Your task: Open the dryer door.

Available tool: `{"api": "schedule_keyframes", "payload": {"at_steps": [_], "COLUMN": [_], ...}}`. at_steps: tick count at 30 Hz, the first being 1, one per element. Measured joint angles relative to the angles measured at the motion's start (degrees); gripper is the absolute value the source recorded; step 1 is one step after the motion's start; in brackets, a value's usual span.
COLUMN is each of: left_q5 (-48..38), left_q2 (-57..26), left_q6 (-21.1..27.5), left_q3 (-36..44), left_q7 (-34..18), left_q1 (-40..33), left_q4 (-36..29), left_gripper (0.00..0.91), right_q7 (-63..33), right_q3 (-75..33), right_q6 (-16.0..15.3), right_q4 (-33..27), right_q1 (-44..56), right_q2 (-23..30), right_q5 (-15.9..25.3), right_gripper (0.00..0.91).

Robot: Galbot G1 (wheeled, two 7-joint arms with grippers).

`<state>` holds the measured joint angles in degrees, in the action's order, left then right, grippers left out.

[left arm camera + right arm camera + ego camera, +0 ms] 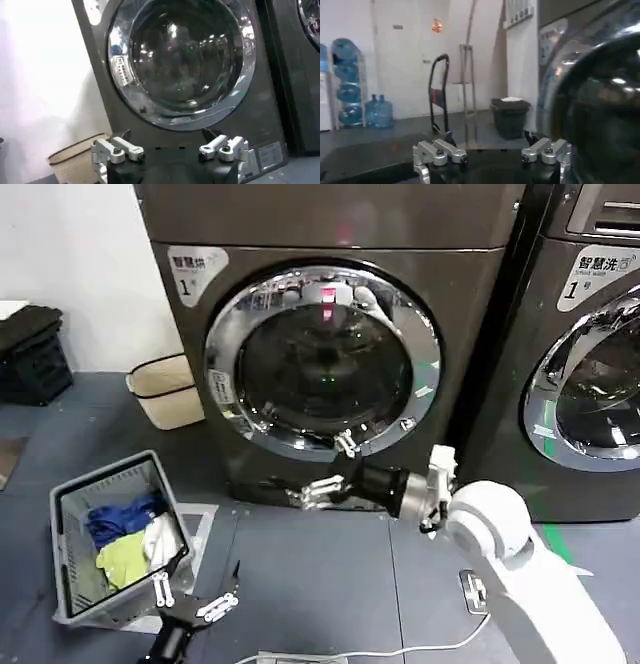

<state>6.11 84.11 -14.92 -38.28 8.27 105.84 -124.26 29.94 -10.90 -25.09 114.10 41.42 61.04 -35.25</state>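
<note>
- In the middle of the head view, the door [322, 362] sits shut on the dryer [330, 244].
- Just under its bottom rim, the right gripper [333, 466] is spread wide and holds nothing.
- The door is up from that gripper, which is the nearer one.
- At bottom left, the left gripper [195, 596] waits low, wide too.

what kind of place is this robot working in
Most likely a laundry room or laundromat. Two large front-loading machines stand side by side, the dryer and a second machine, each labelled "1", and a laundry basket of clothes sits on the floor nearby.
</note>
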Motion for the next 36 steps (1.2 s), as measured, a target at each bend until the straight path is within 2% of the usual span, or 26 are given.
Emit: {"api": "schedule_keyframes", "payload": {"at_steps": [16,25,36], "left_q5": [0.1,0.1,0.2], "left_q2": [0.2,0.5,0.6], "left_q6": [0.0,-0.2,-0.3], "left_q3": [0.0,0.0,0.0], "left_q7": [0.0,-0.1,0.0], "left_q1": [0.8,1.0,1.0], "left_q4": [-0.8,-1.3,-1.4], "left_gripper": [0.907,0.907,0.907], "right_q7": [-2.2,-2.3,-4.7], "right_q3": [5.5,10.4,16.2], "right_q6": [8.0,9.7,11.2], "right_q4": [-11.8,-18.0,-22.8], "right_q1": [-6.5,-11.0,-15.6], "right_q2": [1.0,2.2,4.2], "right_q5": [1.1,0.7,-1.2], "right_gripper": [0.907,0.907,0.907]}}
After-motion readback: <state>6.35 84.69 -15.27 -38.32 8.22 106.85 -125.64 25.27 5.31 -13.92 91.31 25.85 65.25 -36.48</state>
